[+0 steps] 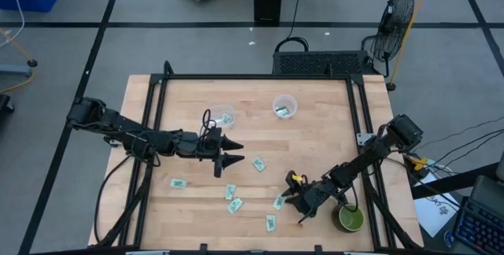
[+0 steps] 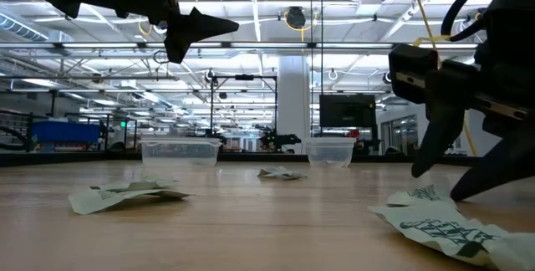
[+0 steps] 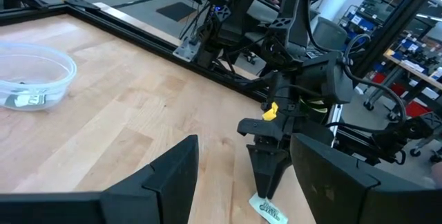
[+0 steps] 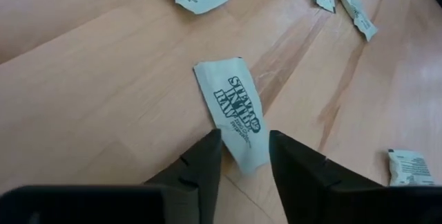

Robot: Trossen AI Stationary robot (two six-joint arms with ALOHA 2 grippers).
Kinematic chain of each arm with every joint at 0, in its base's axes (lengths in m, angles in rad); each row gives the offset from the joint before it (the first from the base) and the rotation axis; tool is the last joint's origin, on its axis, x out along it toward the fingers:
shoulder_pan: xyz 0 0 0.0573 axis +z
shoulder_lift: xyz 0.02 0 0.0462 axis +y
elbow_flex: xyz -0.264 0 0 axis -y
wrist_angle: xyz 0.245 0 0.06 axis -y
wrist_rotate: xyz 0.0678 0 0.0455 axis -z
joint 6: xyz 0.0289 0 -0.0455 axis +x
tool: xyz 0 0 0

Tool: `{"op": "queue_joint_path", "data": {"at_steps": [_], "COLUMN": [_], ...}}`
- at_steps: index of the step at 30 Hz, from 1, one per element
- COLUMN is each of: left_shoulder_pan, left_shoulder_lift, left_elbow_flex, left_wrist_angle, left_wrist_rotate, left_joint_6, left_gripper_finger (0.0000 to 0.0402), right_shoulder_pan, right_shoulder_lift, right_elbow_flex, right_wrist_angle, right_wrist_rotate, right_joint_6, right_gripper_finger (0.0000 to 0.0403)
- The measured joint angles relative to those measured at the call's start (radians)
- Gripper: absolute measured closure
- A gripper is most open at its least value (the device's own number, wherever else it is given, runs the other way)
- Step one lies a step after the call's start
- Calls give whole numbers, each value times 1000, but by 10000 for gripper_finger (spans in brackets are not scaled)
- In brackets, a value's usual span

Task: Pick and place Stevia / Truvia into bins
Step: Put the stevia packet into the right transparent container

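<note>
Right gripper [image 4: 243,156] is down on the wooden desk [image 1: 315,145] beside the dark green mug [image 1: 351,219]; its fingers, part-closed, straddle one end of a pale green paper sachet [image 4: 233,117], not yet pinched; judged: close squarely, lift cleanly. Left gripper [image 1: 230,152] hovers part open, empty.

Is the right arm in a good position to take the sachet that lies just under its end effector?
Probably yes. The right end effector is low over the table with its fingers on both sides of one end of the sachet. No other sachet touches it, so nothing seems to block the grip.
</note>
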Motion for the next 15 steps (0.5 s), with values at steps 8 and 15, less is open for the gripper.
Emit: {"op": "queue_joint_path", "data": {"at_steps": [8,15], "left_shoulder_pan": [0,0], "left_shoulder_lift": [0,0], "left_elbow_flex": [0,0], "left_wrist_angle": [-6,-5], "left_wrist_rotate": [0,0], "left_joint_6": [7,8], "left_gripper_finger": [167,167], "right_shoulder_pan": [0,-1], "right_shoulder_lift": [1,1], "right_elbow_flex": [-1,-2], "right_wrist_angle": [-6,-5], "right_wrist_rotate": [-1,-21], "right_joint_6": [33,61], "right_gripper_finger": [352,392]}}
